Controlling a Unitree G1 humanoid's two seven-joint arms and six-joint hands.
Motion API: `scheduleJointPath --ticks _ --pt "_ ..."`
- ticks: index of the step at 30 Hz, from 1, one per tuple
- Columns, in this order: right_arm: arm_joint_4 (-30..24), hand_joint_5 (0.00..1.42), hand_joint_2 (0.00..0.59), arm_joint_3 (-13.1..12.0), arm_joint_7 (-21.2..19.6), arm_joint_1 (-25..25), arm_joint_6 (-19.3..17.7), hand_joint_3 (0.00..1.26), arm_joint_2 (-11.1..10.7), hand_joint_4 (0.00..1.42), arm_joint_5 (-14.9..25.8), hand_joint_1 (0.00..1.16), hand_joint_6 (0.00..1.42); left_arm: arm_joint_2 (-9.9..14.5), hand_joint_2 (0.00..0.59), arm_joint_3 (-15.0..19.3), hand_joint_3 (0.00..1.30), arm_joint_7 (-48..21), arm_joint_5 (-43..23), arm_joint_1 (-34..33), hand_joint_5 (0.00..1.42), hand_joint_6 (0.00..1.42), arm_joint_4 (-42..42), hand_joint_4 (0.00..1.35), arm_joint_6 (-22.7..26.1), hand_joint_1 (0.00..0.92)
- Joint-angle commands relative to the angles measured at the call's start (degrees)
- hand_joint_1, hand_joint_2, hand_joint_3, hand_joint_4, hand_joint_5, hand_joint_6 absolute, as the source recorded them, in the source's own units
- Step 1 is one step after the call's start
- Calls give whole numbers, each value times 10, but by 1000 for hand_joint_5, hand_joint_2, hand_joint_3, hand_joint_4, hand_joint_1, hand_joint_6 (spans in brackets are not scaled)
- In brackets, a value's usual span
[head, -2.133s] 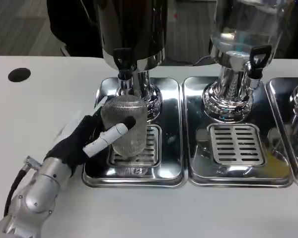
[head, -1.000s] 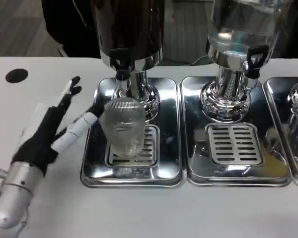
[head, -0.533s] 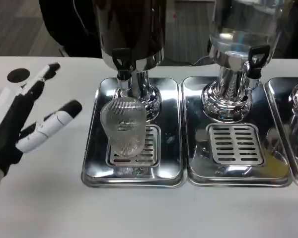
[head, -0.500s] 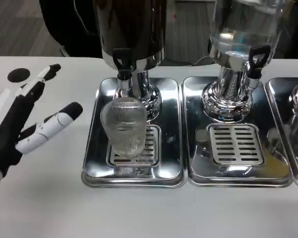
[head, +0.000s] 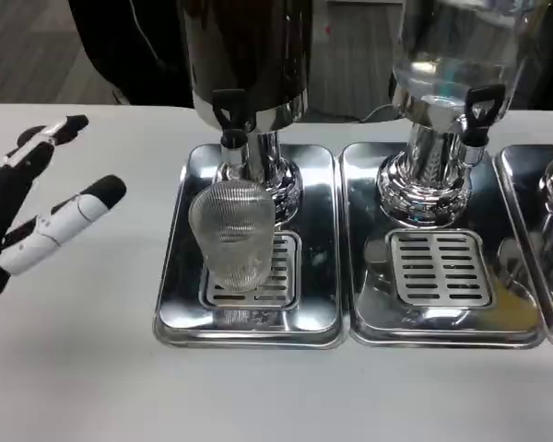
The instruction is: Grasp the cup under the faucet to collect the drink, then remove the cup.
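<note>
Cup first: the ribbed clear plastic cup [head: 232, 234] stands upright on the slotted grate of the left chrome drip tray [head: 315, 304], right below the black faucet [head: 230, 112] of the dark drink dispenser [head: 244, 55]. Left hand [head: 32, 216] hovers well off to the side over the white counter [head: 92, 368], fingers spread, holding nothing. My take: come in low from the left, wrap the ribbed wall mid-height, squeeze gently since thin plastic likely flexes, and keep it level under the spout.

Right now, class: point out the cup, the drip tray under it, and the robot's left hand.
cup [head: 231, 235], head view, ribbed side
drip tray [head: 318, 230], head view, bare right part
left hand [head: 23, 226], head view, middle
</note>
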Motion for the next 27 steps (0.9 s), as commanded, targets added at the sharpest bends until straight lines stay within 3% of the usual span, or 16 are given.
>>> scheduleJointPath --ticks 1,6,15,27 --pt "-3 339 522 4 -11 0 7 422 -10 409 0 776 261 11 60 -13 117 -16 13 -38 59 0 -10 122 30 0" --pt "-5 339 522 7 -16 3 9 422 -13 409 3 776 261 9 61 -47 130 -22 48 -81 73 0 -16 143 60 0" --pt "8 339 522 8 -26 9 5 422 -21 409 11 776 261 3 71 -91 170 -24 105 -98 85 0 -57 156 67 0" --pt "8 339 522 12 -30 11 8 422 -23 409 10 776 261 -8 71 -97 191 -39 99 -109 94 0 -103 163 88 0"
